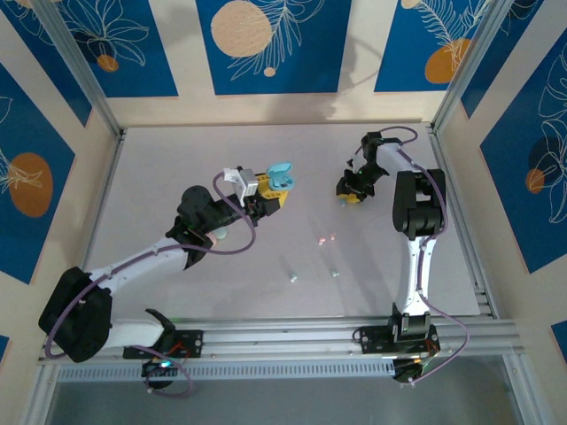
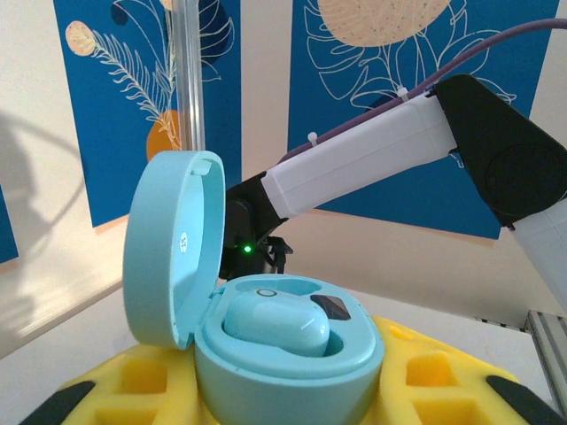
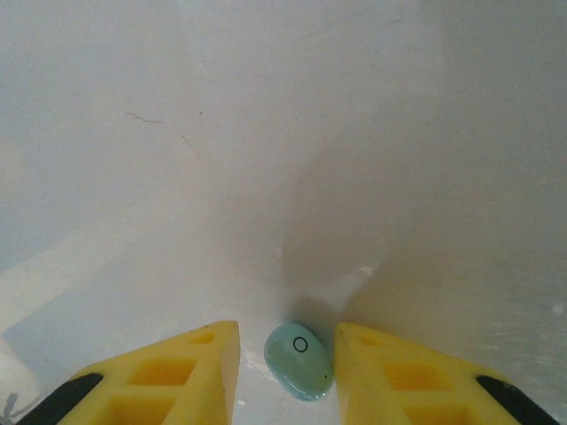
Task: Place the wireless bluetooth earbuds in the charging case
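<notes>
White bench (image 1: 177, 159) inside a framed cell with blue leaf-print panels all round. Left jaws are clamped on the base of the open charging case (image 2: 292, 363), which appears held up off the bench, its lid (image 2: 168, 248) hinged back to the left. One mint bud (image 2: 276, 323) sits seated in the case. The well beside it looks empty, with a dark contact patch showing.

Right jaws are down at the bench, to the right of the case. Their yellow fingers (image 3: 177, 372) stand either side of a loose mint earbud (image 3: 299, 361). The right finger is at or almost at it and there is a gap on the left, so they are open around it and not pinching yet. More earbuds lie loose mid-bench, apart from both arms: two pink buds (image 1: 321, 240) and two mint buds (image 1: 291, 277).

Handling, my guess:
- **Earbud:** tiny, very light, with a hard, glossy, rounded shell, so it is likely to squirt out of flat fingers or skid on the bench. Take it across its broad flanks, centred, with a gentle squeeze. Its orientation will matter for the well.
- **Case:** stiff plastic, with the hinge as the weak spot. The low grip on the base looks sensible.

Hard to make out:
- The bud under the right jaws is a speck in the top view.
- I cannot tell whether the right finger touches it.
- The left fingertips are cut off at the frame bottom.
- It is unclear which way up the loose bud lies.
</notes>
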`<state>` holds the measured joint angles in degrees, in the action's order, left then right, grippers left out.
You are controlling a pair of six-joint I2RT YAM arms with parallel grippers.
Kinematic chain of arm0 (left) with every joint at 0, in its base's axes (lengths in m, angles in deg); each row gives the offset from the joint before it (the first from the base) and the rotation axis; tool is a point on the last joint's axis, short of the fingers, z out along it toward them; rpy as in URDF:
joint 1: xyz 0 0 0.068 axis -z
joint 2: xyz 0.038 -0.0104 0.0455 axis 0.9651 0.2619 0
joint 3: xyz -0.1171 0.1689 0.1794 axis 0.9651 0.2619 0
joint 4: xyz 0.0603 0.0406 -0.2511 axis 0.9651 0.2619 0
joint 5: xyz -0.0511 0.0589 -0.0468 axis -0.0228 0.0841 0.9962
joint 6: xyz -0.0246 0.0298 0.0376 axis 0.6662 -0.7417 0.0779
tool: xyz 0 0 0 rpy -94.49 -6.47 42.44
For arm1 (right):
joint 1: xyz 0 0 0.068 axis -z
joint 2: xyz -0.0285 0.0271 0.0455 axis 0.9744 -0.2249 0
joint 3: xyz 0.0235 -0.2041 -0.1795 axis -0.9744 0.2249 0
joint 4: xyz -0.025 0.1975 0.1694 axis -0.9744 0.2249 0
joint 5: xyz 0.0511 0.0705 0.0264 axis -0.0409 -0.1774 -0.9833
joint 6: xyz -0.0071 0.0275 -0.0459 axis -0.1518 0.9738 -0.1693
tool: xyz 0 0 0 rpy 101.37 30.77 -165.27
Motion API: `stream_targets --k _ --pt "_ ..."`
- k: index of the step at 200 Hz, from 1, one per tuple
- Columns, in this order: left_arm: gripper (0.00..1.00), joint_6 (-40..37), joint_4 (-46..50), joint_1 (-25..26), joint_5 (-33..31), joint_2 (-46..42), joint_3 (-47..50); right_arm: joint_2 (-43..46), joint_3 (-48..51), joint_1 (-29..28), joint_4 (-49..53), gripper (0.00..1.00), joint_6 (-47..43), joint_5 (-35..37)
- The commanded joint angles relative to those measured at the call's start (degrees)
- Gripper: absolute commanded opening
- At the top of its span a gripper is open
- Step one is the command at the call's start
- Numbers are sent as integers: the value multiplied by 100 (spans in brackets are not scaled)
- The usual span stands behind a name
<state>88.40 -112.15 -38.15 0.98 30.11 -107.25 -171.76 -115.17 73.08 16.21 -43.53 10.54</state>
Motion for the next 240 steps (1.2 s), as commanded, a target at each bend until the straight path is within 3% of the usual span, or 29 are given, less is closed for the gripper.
stream_targets --k 1,240 --pt "23 61 -219 29 148 15 -113 -44 -32 -63 192 35 -116 -182" --pt "24 79 -250 31 149 125 -157 -36 93 -231 410 31 -217 -204"
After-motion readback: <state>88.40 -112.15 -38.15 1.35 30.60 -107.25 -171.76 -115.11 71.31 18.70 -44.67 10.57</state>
